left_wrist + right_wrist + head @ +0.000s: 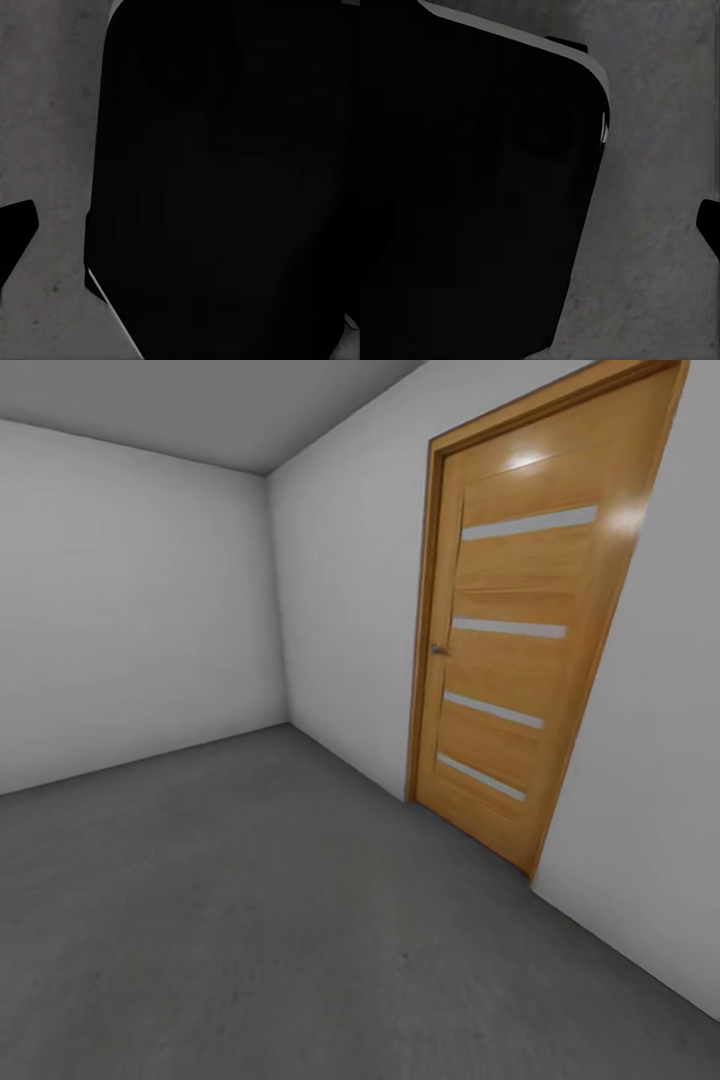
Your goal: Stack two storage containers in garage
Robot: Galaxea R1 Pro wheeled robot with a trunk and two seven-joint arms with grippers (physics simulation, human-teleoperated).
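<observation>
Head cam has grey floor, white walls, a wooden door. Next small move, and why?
Probably turn the base to scan the room. The head view has the dark grey concrete floor, plain white walls and a shut wooden door with pale horizontal strips, with no red-orange bin on that floor.

The floor was dark grey concrete, mottled with faint lighter and darker patches. The walls were plain grey-white, and the ceiling a duller grey. The door was warm honey-orange wood with a matching frame, crossed by four narrow pale frosted stripes and carrying a small silver handle. In both wrist views a large black body stood against speckled grey concrete.
</observation>
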